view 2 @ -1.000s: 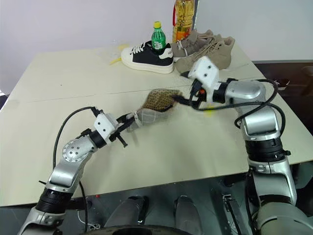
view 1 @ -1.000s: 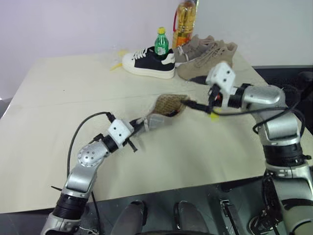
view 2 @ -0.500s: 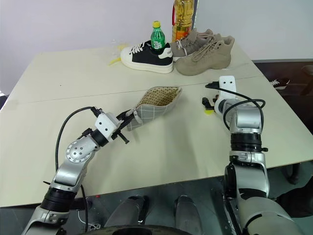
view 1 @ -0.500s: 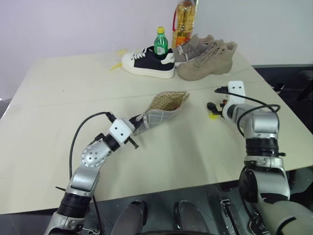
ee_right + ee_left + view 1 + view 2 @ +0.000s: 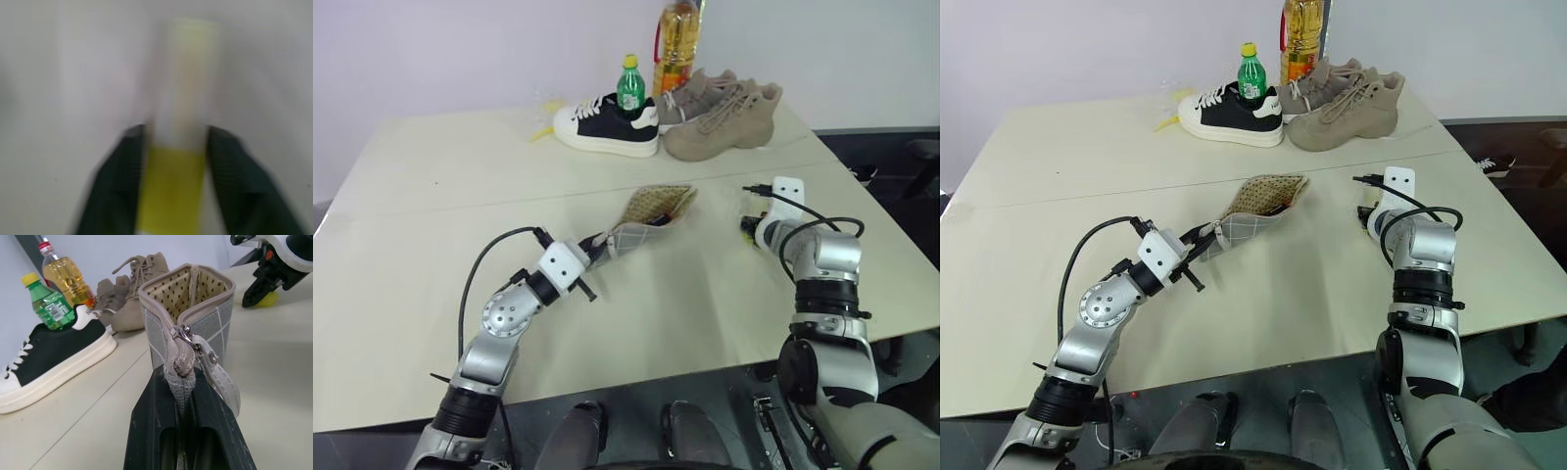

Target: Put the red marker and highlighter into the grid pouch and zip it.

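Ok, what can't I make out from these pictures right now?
- Red marker: whether it lies inside the grid pouch; the head views show only a dark shape at the pouch mouth.
- Highlighter: right wrist view is blurred, so contact with the right gripper is unclear.
- Highlighter in head views: hidden behind the right gripper.

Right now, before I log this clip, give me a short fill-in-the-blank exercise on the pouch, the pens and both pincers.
1. The left pincer is shut on the zipper end of the ____.
2. The grid pouch has its mouth ____, showing a dotted lining.
3. The right pincer has its fingers on either side of the ____, which lies on the table.
4. A green bottle stands in the black-and-white ____.

Missing words: grid pouch; open; highlighter; sneaker
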